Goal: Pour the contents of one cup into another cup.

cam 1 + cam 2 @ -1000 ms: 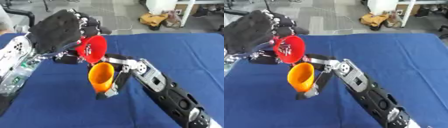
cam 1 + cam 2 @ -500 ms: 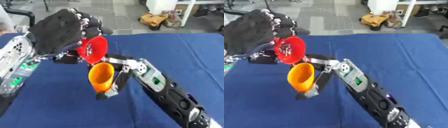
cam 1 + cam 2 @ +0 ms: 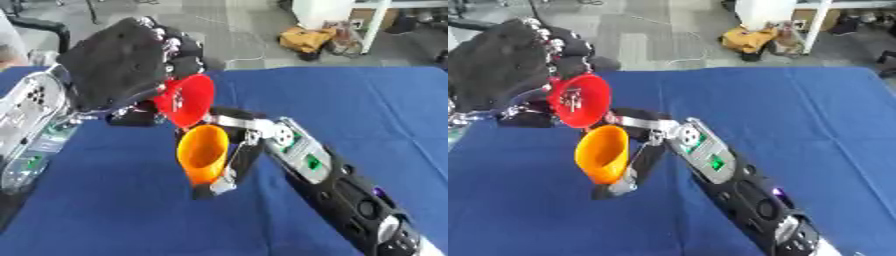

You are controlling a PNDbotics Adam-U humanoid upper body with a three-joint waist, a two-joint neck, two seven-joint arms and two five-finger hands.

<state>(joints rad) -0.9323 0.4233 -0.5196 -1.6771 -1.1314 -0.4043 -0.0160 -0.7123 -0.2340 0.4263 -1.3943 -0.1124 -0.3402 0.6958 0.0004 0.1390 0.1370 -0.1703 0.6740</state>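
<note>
Over on the left, the robot's left hand (image 3: pixel 122 70) is hanging high above the blue table (image 3: pixel 367 100), its back toward the camera and its fingers curling round the red cup (image 3: pixel 579 100). That cup is tipping way over, mouth facing right and toward the camera, and a few small pale bits are sitting inside against its wall; can't make out what they are. Just below and slightly right of it, the orange cup (image 3: pixel 603 154) is also tilting, its open mouth facing up-left toward the red cup's lower rim, and the two are nearly touching. Further right, the right hand (image 3: pixel 238 160) is gripping the orange cup from its right side, with fingers reaching down along the cup and past its base. Its arm is running off toward the near right corner. Both cups are sitting in the air above the left-middle part of the table.
</note>
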